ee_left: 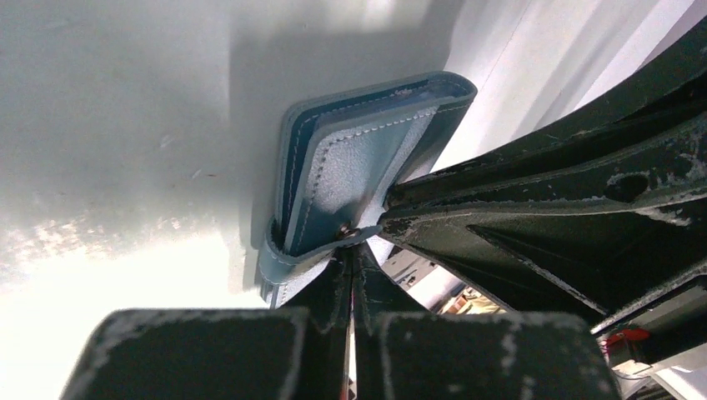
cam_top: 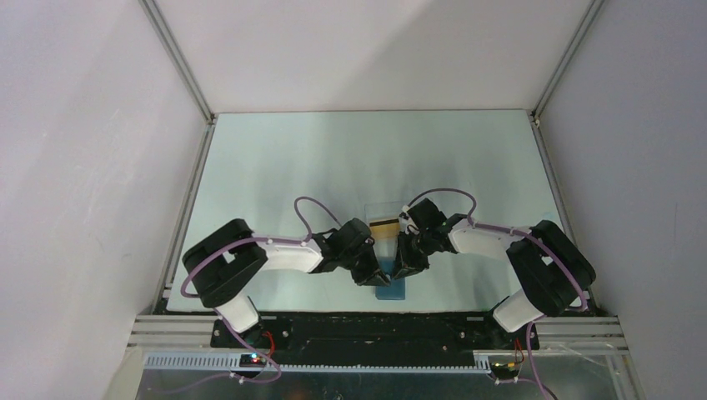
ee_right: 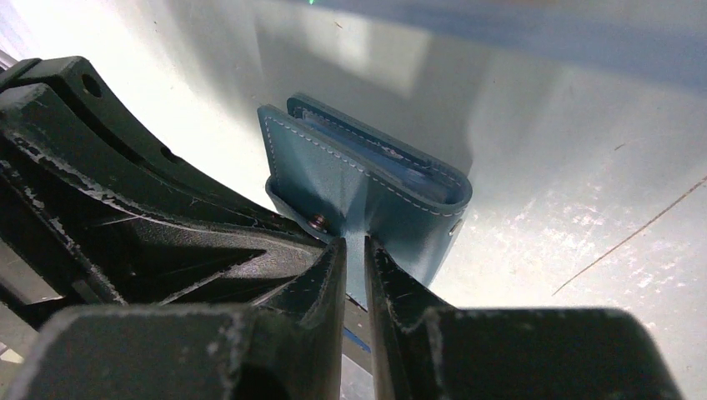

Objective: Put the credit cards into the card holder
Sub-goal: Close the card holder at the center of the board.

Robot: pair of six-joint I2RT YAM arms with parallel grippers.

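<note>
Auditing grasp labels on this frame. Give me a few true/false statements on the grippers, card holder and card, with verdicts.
1. The left gripper and right gripper both pinch the card holder. True.
2. The right gripper holds the orange-gold card. False: the card lies beyond both grippers, held by neither.
3. The left gripper is shut on a flap of the card holder near its snap. True.
4. The card holder lies flat and untouched on the table. False: it is held between the two grippers, its flaps parted.
</note>
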